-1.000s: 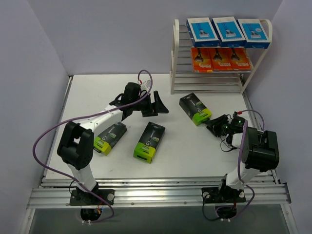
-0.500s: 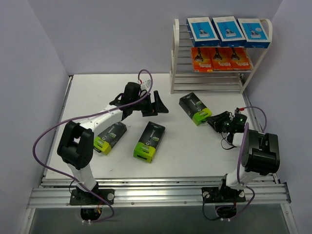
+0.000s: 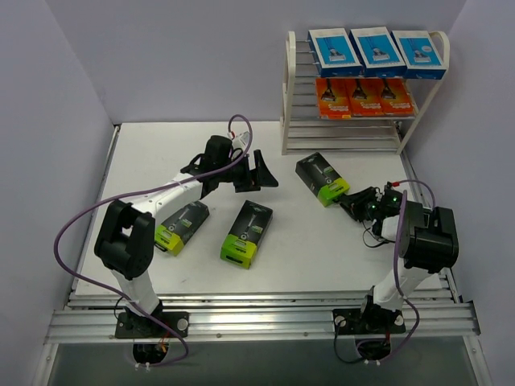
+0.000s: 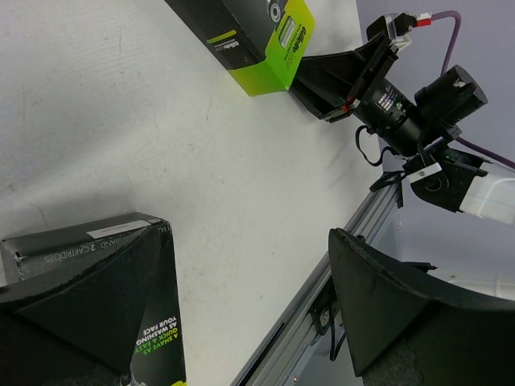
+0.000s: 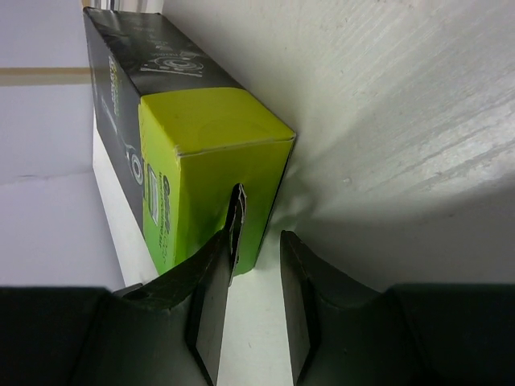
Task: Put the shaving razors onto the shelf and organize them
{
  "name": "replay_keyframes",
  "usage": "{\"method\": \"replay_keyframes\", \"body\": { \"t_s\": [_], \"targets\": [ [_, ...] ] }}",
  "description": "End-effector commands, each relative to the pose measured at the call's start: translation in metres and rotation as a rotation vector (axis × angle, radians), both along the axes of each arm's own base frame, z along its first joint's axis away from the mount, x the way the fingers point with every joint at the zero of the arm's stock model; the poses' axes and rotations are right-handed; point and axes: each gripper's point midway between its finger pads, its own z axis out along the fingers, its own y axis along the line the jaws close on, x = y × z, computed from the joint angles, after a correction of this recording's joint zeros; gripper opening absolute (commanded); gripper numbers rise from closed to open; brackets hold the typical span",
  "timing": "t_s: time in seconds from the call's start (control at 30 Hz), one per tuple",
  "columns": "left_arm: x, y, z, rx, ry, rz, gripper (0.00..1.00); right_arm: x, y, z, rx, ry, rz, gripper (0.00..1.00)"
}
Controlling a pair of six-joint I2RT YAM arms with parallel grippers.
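While the right gripper sits low at the lime end of the nearest black pack, it has hold of nothing:
- Right claw: jaws nearly together, only a narrow gap with bare table showing through it. One fingertip touches the pack's lime end face.
- That pack lies flat on the table, just in front of the shelf.
- Left gripper: spread wide and empty, mid-table.
- Two more black packs lie flat nearer the left arm, the other at.
- Shelf is back right, with three blue packs on the top tier and three orange packs on the tier below.
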Motion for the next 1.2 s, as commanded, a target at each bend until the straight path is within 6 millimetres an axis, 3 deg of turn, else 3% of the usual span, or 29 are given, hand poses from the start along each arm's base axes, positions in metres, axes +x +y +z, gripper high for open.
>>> {"method": "replay_keyframes", "body": {
  "t_s": [0.0, 0.17, 0.3, 0.43, 0.57, 0.77, 0.8, 0.83, 0.93, 1.17],
  "targets": [
    [0.001, -0.006, 0.019, -0.029, -0.060, -0.037, 0.94, 0.025, -0.006, 0.024, -0.006, -0.111, 0.002, 0.26],
    [0.001, -0.006, 0.018, -0.028, -0.059, -0.037, 0.94, 0.034, -0.006, 0.027, 0.012, -0.124, -0.009, 0.18],
    [0.001, -0.007, 0.017, -0.032, -0.055, -0.040, 0.94, 0.037, -0.006, 0.031, 0.026, -0.129, -0.011, 0.00],
    [0.001, -0.009, 0.015, -0.045, -0.047, -0.041, 0.94, 0.034, 0.003, 0.042, 0.056, -0.143, 0.005, 0.00],
    [-0.003, -0.012, 0.005, -0.074, 0.018, -0.032, 0.94, 0.026, 0.019, 0.064, 0.093, -0.178, 0.019, 0.00],
    [-0.010, -0.027, -0.006, -0.254, 0.182, -0.039, 0.94, 0.007, 0.058, 0.091, 0.126, -0.206, 0.063, 0.00],
    [-0.007, -0.031, 0.000, -0.311, 0.206, -0.031, 0.94, 0.007, 0.059, 0.094, 0.115, -0.209, 0.051, 0.00],
    [-0.011, -0.031, -0.014, -0.318, 0.253, -0.027, 0.94, 0.003, 0.064, 0.093, 0.114, -0.192, 0.053, 0.00],
    [-0.014, -0.034, -0.021, -0.376, 0.313, -0.027, 0.94, -0.005, 0.078, 0.110, 0.098, -0.220, 0.063, 0.00],
    [-0.012, -0.034, -0.018, -0.439, 0.321, -0.017, 0.94, -0.023, 0.100, 0.121, 0.107, -0.228, 0.093, 0.00]
  ]
}}
